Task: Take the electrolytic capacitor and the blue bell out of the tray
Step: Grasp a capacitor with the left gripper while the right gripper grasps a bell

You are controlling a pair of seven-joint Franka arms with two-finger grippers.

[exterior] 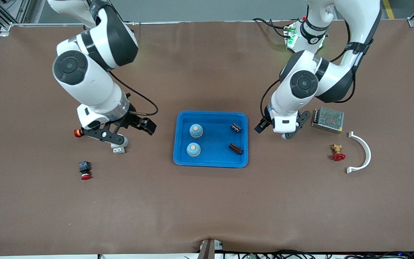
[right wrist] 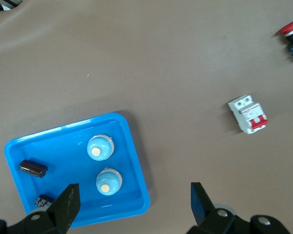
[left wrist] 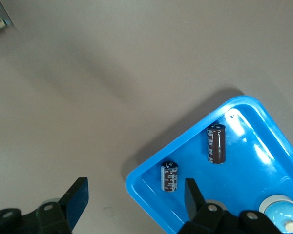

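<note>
Left gripper (left wrist: 132, 204), fingers spread and empty beside the tray (exterior: 182, 158), should centre over the nearest electrolytic capacitor (left wrist: 170, 177) before descending; right gripper (right wrist: 132, 204) moves unclenched.

One blue tray (exterior: 210, 162), two blue bells (exterior: 196, 130), two electrolytic capacitors (exterior: 235, 127), two red push buttons (exterior: 84, 170), one mesh box (exterior: 328, 119), one valve (exterior: 337, 152), one white bracket (exterior: 364, 152), one breaker (right wrist: 247, 113)

We are finding no readable text; the pale markings on the capacitors (left wrist: 216, 143) are staying illegible to us.
</note>
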